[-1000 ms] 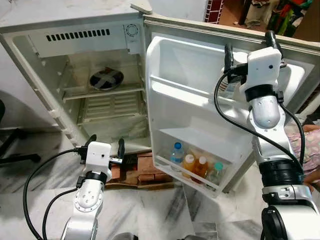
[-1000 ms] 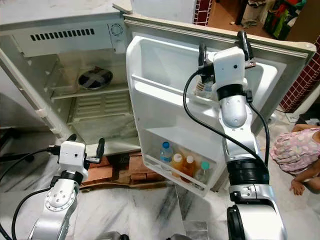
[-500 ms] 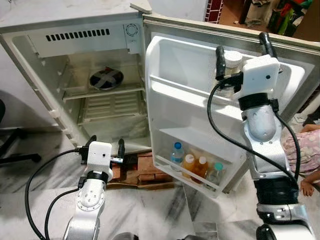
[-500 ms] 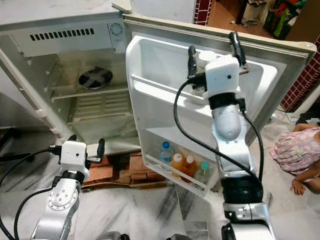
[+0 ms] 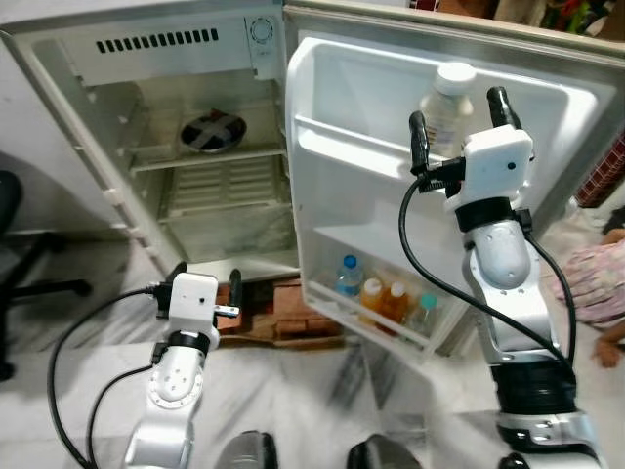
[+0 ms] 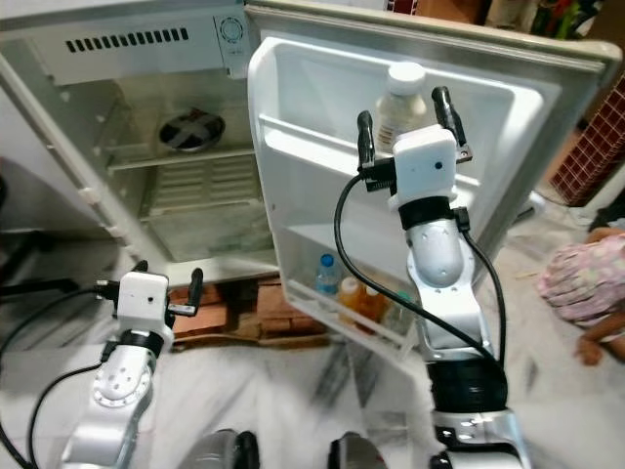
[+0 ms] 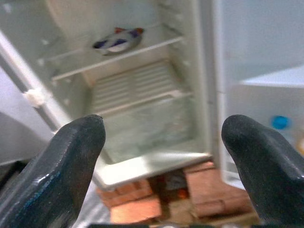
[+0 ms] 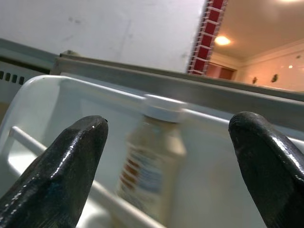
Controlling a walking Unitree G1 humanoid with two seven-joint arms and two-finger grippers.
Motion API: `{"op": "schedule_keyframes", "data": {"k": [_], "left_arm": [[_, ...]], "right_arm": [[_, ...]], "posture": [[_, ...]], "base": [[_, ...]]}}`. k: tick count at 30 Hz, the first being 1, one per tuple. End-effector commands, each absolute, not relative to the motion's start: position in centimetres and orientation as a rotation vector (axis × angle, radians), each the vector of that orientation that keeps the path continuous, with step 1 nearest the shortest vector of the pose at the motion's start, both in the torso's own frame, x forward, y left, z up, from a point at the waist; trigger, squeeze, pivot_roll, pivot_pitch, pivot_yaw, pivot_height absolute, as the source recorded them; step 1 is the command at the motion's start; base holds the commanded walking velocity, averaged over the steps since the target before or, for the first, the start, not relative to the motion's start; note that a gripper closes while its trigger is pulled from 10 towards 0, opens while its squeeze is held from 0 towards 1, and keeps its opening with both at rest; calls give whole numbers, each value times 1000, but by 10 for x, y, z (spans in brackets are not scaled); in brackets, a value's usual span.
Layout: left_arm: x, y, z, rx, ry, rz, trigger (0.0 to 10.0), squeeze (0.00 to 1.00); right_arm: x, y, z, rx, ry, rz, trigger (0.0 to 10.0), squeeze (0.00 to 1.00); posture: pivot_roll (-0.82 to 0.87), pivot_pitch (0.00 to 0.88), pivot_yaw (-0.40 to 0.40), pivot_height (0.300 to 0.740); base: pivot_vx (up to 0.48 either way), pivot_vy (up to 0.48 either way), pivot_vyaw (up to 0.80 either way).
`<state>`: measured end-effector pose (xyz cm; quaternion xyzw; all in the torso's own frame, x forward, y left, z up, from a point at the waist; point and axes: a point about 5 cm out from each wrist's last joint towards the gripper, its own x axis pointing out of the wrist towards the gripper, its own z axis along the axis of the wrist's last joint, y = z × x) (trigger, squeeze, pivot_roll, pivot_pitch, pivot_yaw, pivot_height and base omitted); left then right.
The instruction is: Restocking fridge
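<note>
Where the right tool (image 5: 457, 129) gapes, blurred bottle (image 8: 151, 159), base hidden.

Blurring badly in the right wrist view: bottle (image 8: 151, 159), label unreadable. Hiding the bottle's base behind the door rail (image 5: 363, 147). Cropping a person (image 5: 598, 293) at the edge.

Silver arms, white wrist blocks (black cables), black fingers (image 5: 417, 143).
</note>
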<state>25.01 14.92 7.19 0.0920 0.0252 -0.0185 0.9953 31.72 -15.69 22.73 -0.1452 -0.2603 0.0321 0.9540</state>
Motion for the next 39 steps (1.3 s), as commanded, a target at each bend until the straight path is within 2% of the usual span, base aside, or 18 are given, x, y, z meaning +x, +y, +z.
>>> {"op": "schedule_keyframes", "data": {"k": [1,9,17,23,30,35,39], "left_arm": [[251,153,73,198,52,-33,10000,0],[251,152,73,197,52,-35,10000,0],[250,151,73,198,52,-36,10000,0],[247,160,87,161,-34,17,10000,0],[241,164,85,168,-32,39,10000,0],[244,164,89,166,-49,36,10000,0],[249,167,92,174,-56,41,10000,0]], "right_arm": [[317,-157,228,-279,-529,61,10000,0],[317,-163,206,-197,-423,72,10000,0],[314,-162,157,-43,-210,147,10000,0],[303,-162,128,-32,-99,177,10000,0],[294,-169,101,-16,-6,74,10000,0],[295,-170,95,-10,24,80,10000,0],[300,-172,96,-80,12,50,10000,0]], "posture": [[-47,75,32,740],[-47,80,31,740],[-44,83,28,740],[-36,89,27,740],[-40,90,33,740],[-41,87,35,740],[-41,89,42,740]], "base": [[-345,0,0],[-342,0,0],[-312,0,0],[0,0,0],[0,0,0],[0,-100,0],[271,-360,0]]}}
